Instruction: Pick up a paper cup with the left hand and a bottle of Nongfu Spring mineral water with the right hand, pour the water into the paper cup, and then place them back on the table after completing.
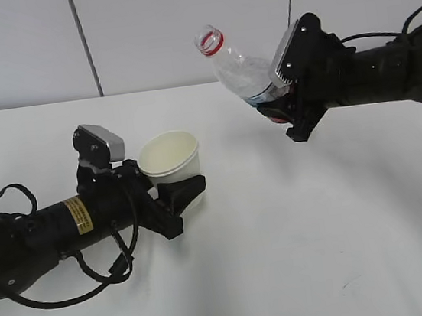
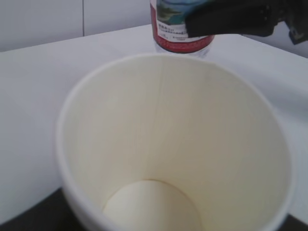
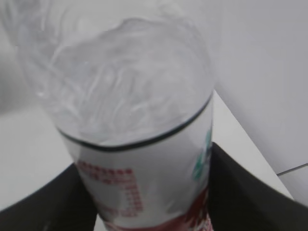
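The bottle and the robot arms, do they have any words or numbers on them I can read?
No text here can be read.
Bottle label: rows of small red print and a bit of green picture, too blurred to read.
Yellow sticker on the left arm: dark print, too small to read.
Cup: plain, no writing.
Right gripper and table: no writing visible.

Cream cup [image 1: 169,157], red-labelled clear bottle [image 1: 239,70]
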